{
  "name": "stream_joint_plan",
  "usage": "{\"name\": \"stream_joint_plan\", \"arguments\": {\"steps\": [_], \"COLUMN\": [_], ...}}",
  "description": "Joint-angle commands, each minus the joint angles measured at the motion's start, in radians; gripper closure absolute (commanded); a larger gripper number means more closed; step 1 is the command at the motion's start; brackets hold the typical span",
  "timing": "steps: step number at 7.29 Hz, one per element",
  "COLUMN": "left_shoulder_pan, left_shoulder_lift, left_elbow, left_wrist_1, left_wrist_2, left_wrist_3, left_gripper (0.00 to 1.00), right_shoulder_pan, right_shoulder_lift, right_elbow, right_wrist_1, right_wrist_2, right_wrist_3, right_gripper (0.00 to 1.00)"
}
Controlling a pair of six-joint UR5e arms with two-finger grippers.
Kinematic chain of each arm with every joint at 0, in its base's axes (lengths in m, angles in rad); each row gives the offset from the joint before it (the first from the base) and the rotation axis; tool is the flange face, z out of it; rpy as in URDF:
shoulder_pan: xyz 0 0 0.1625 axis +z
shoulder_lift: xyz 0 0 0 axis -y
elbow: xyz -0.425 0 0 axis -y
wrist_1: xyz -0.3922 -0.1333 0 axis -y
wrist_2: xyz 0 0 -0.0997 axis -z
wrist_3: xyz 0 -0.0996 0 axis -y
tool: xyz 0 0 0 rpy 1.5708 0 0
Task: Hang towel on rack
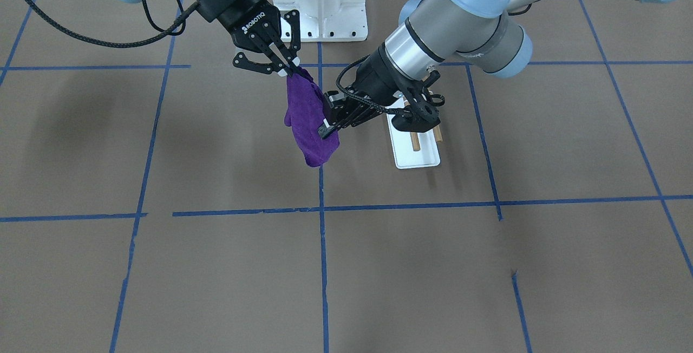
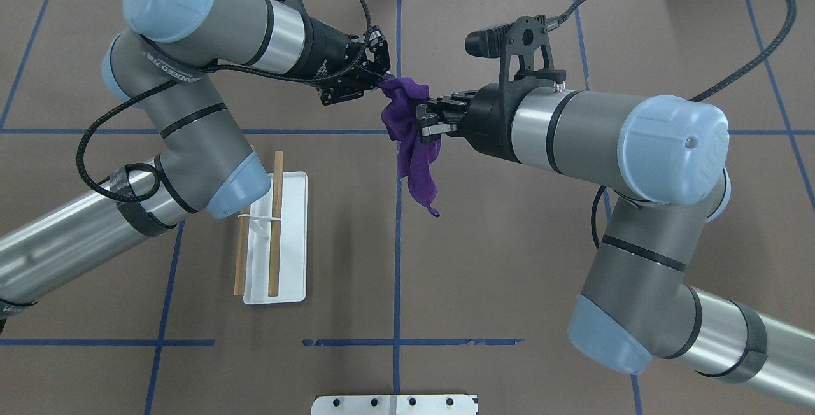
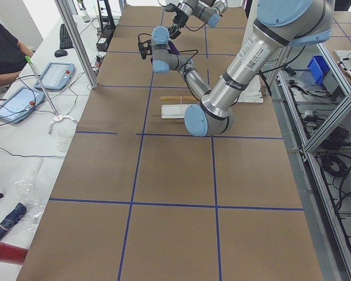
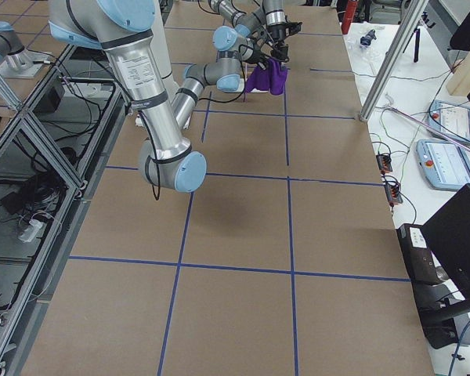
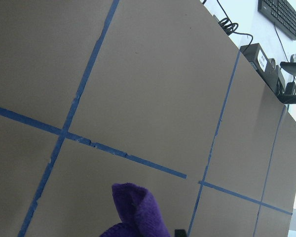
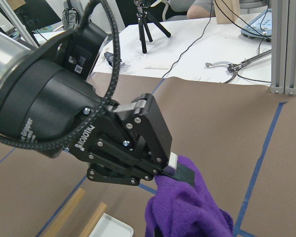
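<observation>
Closest to the robot's base I see the white bolted pedestal (image 2: 395,404), nearer than the rack (image 2: 294,237) and off to its right. The rack stands on the brown desk (image 2: 509,262) on the robot's left side. Its two wooden dowels (image 2: 275,224) run parallel above the white base, and the left arm's elbow hangs over its far end. Beyond the rack and to its right, the right gripper (image 2: 425,127) has its fingers pinching the purple towel (image 2: 414,154) at the nearer end of the cloth's upper part. The towel hangs bunched in the air with a tail drooping below, well apart from the rack and touching neither dowel. Farthest from the base, the left gripper (image 2: 382,81) grips the towel's other end. My right wrist view shows its fingers (image 6: 173,165) pressed together on the purple fabric.
</observation>
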Motion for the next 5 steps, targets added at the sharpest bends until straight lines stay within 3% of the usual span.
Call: {"name": "stream_joint_plan", "arguments": {"steps": [1, 3, 5], "left_shoulder_pan": [0.0, 0.001, 0.0], "left_shoulder_lift": [-0.01, -0.022, -0.01], "left_elbow": [-0.003, -0.029, -0.076], "left_wrist_1": [0.003, 0.011, 0.014], "left_wrist_2": [0.0, -0.001, 0.005], "left_wrist_3": [-0.004, -0.048, -0.086], "left_gripper": [1.0, 1.0, 1.0], "right_shoulder_pan": [-0.014, -0.01, 0.08], "right_shoulder_lift": [-0.008, -0.119, -0.349], "right_elbow": [0.02, 0.092, 0.192], "right_wrist_1": [-0.012, -0.017, -0.018], "right_wrist_2": [0.007, 0.05, 0.186], "right_wrist_3": [0.013, 0.049, 0.047], "right_gripper": [0.01, 0.0, 0.0]}}
